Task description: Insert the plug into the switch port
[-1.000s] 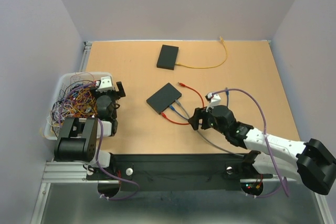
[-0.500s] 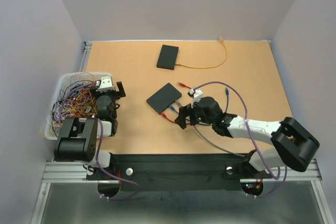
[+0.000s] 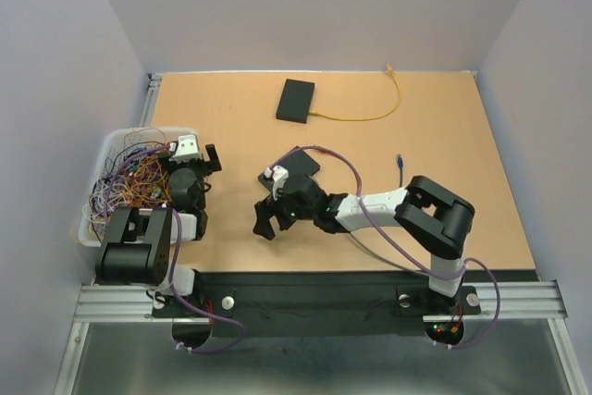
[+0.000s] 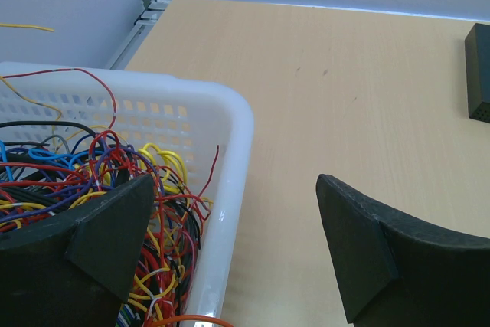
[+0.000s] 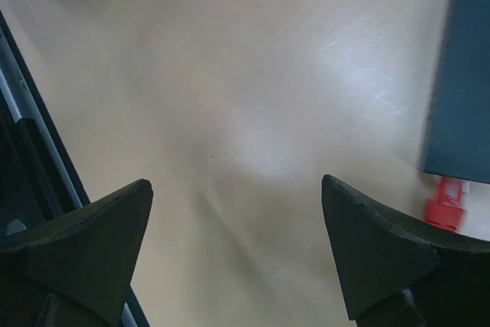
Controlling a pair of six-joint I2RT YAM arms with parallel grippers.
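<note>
The near black switch (image 3: 301,166) lies mid-table, partly hidden by my right wrist. It shows at the right edge of the right wrist view (image 5: 463,74), with a red plug (image 5: 442,203) at its side. My right gripper (image 3: 265,220) (image 5: 236,185) is open and empty over bare table, just near-left of that switch. A loose blue plug (image 3: 400,161) lies to the right. My left gripper (image 3: 210,159) (image 4: 235,181) is open and empty over the rim of the white basket (image 4: 230,124).
A second black switch (image 3: 296,101) with a yellow cable (image 3: 375,117) sits at the back; it also shows in the left wrist view (image 4: 479,74). The white basket (image 3: 116,145) of tangled wires (image 3: 134,182) stands at the left edge. A grey cable (image 3: 375,249) trails near the right arm.
My right arm has swept left across the table, from the right of the near switch to its near-left side, jaws open throughout. The left arm has not moved.
</note>
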